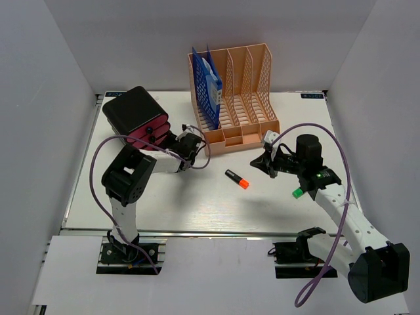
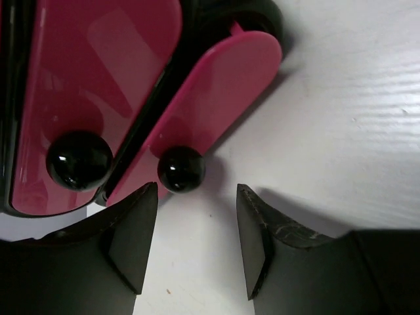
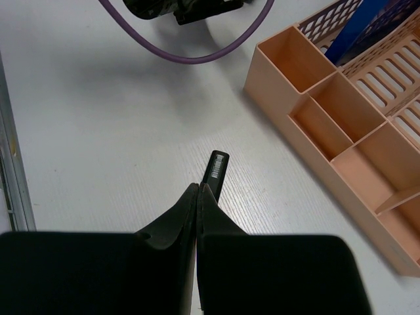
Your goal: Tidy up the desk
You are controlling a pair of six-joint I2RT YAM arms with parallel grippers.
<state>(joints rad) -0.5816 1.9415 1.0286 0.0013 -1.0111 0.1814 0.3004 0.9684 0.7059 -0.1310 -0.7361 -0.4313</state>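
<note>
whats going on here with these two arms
The left gripper is open, facing the knobs of a pink and black box. The right gripper is shut and empty, just behind a black marker lying on the desk near the peach rack. Nothing is being held.

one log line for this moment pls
left gripper: open, facing black round knob of pink-and-black box | right gripper: shut, empty | black pen with orange cap: loose on large white desk
</note>
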